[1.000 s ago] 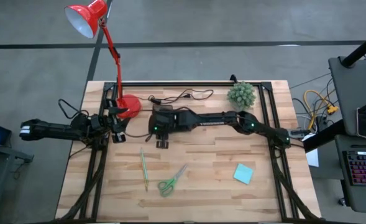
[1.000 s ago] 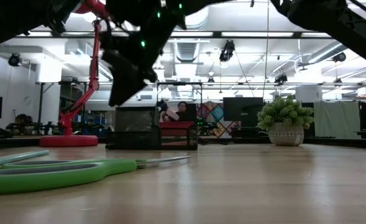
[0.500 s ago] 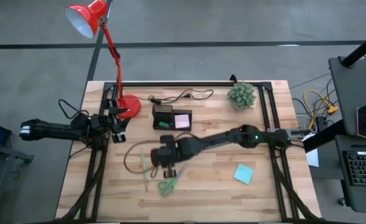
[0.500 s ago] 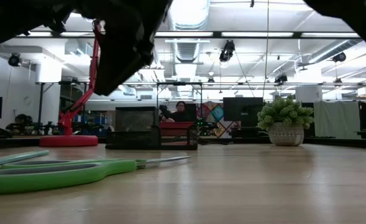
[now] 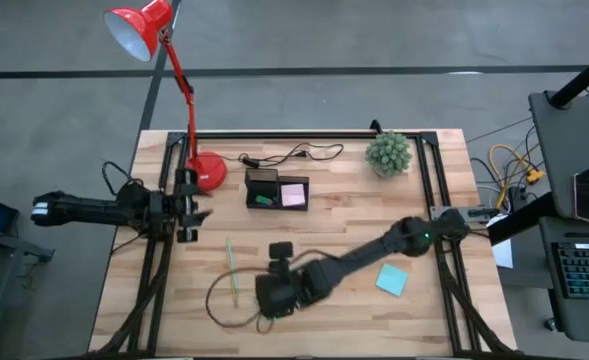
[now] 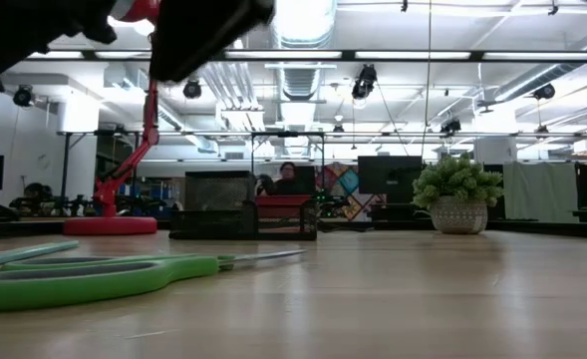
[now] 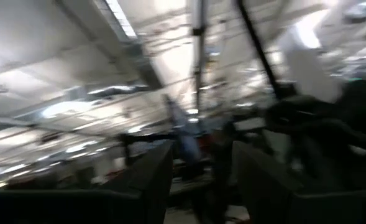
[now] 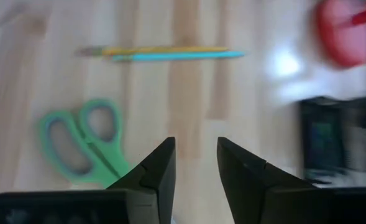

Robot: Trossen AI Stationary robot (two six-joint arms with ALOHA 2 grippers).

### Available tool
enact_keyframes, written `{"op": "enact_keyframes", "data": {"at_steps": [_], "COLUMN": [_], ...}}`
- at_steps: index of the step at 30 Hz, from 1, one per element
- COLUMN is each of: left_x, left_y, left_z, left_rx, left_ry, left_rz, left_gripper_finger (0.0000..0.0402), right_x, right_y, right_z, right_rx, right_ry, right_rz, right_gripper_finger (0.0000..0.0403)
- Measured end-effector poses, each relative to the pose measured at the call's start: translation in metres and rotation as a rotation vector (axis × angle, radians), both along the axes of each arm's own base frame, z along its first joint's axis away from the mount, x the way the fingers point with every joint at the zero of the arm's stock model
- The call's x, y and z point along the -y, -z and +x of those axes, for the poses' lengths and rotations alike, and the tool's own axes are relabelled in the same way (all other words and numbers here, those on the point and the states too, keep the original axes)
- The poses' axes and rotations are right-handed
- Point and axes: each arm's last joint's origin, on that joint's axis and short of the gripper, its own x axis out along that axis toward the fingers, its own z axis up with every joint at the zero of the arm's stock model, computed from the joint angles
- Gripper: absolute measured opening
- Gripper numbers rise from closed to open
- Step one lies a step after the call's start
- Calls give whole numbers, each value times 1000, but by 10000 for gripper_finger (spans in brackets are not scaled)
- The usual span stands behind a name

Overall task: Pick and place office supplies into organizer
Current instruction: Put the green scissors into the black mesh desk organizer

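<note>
Two green-handled scissors (image 8: 86, 149) loops beside parted right gripper (image 8: 195, 165) fingers; left gripper (image 7: 198, 180) likewise parted.

You see a light brown striped wood tabletop (image 5: 354, 250). The scissors (image 8: 83, 146) have green handles. Two thin pencils (image 8: 164, 53) lie side by side, one yellow and one blue-green. A blue-green sticky pad (image 5: 392, 279) lies on the wood. The organizer (image 5: 277, 189) is black, with a pink pad (image 5: 294, 194) and a green bit inside. The lamp (image 5: 154, 40) is bright red. The plant (image 5: 388, 152) is green in a pale pot.
</note>
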Motion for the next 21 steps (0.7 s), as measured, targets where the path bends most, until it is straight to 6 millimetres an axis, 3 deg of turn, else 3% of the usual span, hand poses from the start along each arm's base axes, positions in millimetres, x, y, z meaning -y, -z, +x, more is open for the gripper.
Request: {"op": "enact_keyframes", "data": {"at_steps": [5,10,16,21], "left_x": [4,4,4,4], "left_y": [-3,-4,-4,-4], "left_z": [1,1,1,1], "left_rx": [-35,-33,-34,-33], "left_ry": [142,156,156,156], "left_rz": [22,-4,-4,-4], "left_gripper_finger": [155,155,155,155], "right_x": [-24,-36,-55,-73], "right_y": [-5,-1,1,-1], "right_z": [-18,-36,-47,-36], "right_rx": [106,100,56,36], "right_ry": [112,188,115,-113], "right_rz": [-216,-276,-223,27], "right_gripper_finger": [98,88,77,69]}}
